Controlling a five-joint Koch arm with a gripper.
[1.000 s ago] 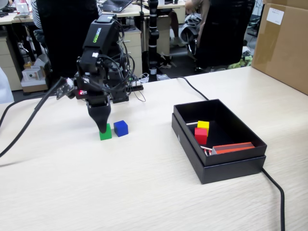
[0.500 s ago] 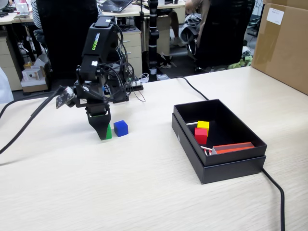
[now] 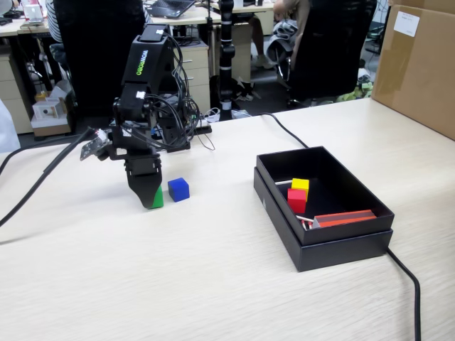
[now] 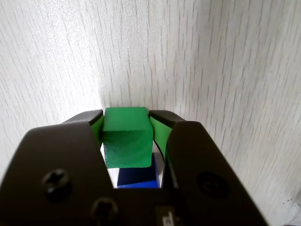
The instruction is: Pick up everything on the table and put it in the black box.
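My arm at left-centre of the fixed view, gripper (image 3: 151, 199) tip-down on the table (image 3: 213, 284), jaws clamped on the green cube (image 3: 157, 198). Wrist view confirms: green cube (image 4: 126, 139) sits squeezed btwn both fingers (image 4: 157, 127), filling the gap, lower centre of frame; gripper (image 4: 126, 123) closed onto it. Blue cube (image 3: 178, 189) sits just right of the gripper in the fixed view, and shows as a blue sliver (image 4: 136, 178) under the green one at the wrist view's bottom. Black box (image 3: 334, 241) at right-centre holds a yellow cube (image 3: 301, 185), a red cube (image 3: 296, 199) touching it, and a red flat piece (image 3: 345, 218) nr its front wall.
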